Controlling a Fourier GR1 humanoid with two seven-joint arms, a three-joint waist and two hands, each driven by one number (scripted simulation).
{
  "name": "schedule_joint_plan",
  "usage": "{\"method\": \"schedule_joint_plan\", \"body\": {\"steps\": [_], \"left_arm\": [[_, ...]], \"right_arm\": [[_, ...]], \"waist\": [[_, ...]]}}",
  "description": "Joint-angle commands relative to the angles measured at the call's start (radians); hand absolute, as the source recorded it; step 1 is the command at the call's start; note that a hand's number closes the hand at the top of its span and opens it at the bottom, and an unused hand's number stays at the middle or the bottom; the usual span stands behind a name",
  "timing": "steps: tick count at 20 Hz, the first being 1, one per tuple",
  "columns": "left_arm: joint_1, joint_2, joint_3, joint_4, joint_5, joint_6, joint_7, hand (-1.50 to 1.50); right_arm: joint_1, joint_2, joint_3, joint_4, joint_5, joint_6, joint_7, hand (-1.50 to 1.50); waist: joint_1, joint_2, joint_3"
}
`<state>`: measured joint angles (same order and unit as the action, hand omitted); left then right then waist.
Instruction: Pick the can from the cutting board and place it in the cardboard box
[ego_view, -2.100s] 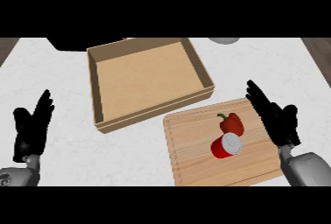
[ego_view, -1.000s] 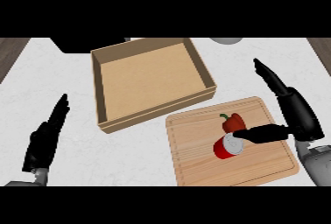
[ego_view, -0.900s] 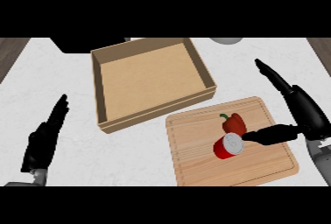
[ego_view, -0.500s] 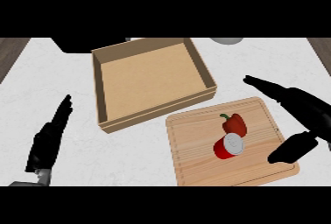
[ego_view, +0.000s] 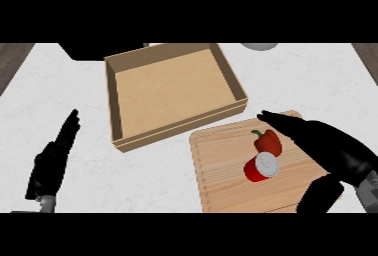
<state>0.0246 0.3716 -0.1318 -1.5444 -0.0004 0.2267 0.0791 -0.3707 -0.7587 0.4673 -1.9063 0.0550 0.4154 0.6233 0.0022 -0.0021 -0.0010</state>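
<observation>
A red can (ego_view: 260, 168) with a white top stands upright on the wooden cutting board (ego_view: 221, 185), just below a red bell pepper (ego_view: 268, 141). My right hand (ego_view: 332, 147) hovers open just right of the can, fingers stretched up-left past the pepper, thumb (ego_view: 319, 196) low at the board's lower right. It does not touch the can. The empty cardboard box (ego_view: 174, 90) stands up-left of the board. At the lower left my left hand (ego_view: 52, 162) rests open on edge.
A dark object (ego_view: 100, 49) sits at the counter's far edge left of the box, and a pale round object (ego_view: 260, 46) at the far edge on the right. White counter (ego_view: 148, 170) lies between my left hand and the board.
My right hand has swung over the board's right side, fingers now reaching past the pepper and thumb dropping lower. The can and pepper have not moved. The left hand stays put.
</observation>
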Motion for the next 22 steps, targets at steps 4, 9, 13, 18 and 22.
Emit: {"method": "schedule_joint_plan", "body": {"steps": [4,9,13,18,22], "left_arm": [[0.067,-0.087,-0.044,-0.052,-0.075,0.037,-0.019,0.00],[-0.012,-0.050,0.059,0.002,-0.047,-0.048,0.019,0.00],[-0.069,-0.081,0.079,0.079,-0.072,-0.068,-0.025,0.00],[-0.010,-0.092,0.077,-0.009,-0.104,-0.072,0.033,0.00],[-0.065,-0.083,0.135,0.073,-0.095,-0.121,-0.026,0.00]], "right_arm": [[0.060,0.130,0.045,-0.035,0.156,0.022,0.111,-1.50],[0.105,0.186,-0.015,0.025,0.232,0.108,0.067,-1.50],[0.109,0.246,-0.054,0.037,0.286,0.145,0.037,-1.50],[0.221,0.273,-0.039,0.035,0.410,0.114,-0.042,-1.50],[0.217,0.326,-0.050,0.059,0.475,0.130,-0.079,-1.50]], "waist": [[0.002,0.001,0.001],[-0.001,0.002,0.001],[-0.003,0.002,0.001],[-0.003,0.001,0.001],[-0.003,0.002,0.001]]}}
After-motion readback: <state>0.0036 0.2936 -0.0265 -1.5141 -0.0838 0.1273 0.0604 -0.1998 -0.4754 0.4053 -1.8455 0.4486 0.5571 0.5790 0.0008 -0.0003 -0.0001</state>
